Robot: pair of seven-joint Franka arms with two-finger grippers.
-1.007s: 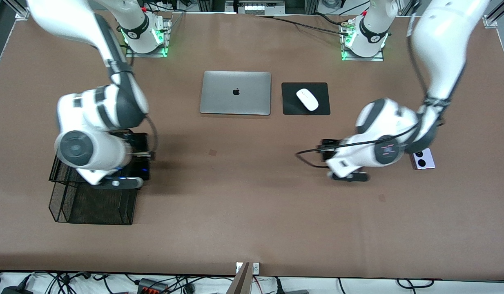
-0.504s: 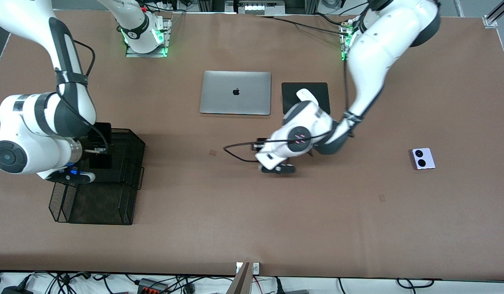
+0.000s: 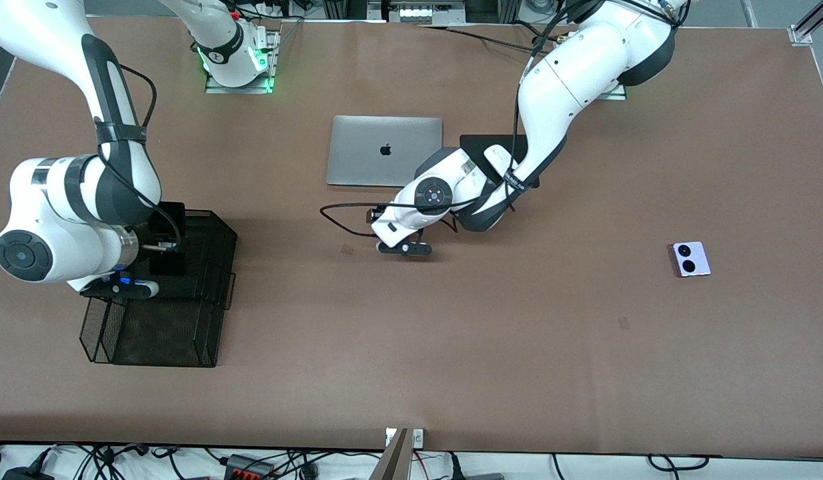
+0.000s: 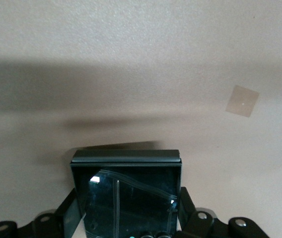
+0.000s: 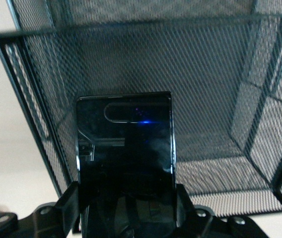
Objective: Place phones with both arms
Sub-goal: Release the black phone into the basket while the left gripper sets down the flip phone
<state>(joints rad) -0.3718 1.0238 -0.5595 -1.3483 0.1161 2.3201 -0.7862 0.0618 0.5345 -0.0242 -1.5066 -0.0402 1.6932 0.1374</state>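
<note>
Phones (image 5: 125, 158): glossy black slabs

Glossy black phone (image 5: 125, 148), black wire-mesh basket (image 3: 205, 320), matt brown table (image 3: 451, 347)

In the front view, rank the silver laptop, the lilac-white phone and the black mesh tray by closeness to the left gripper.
From the left gripper, shut on the small black folded phone:
1. Silver laptop, beside it, farther from the camera.
2. Black mesh tray, at the right arm's end.
3. Lilac-white phone, alone far to the right.
</note>
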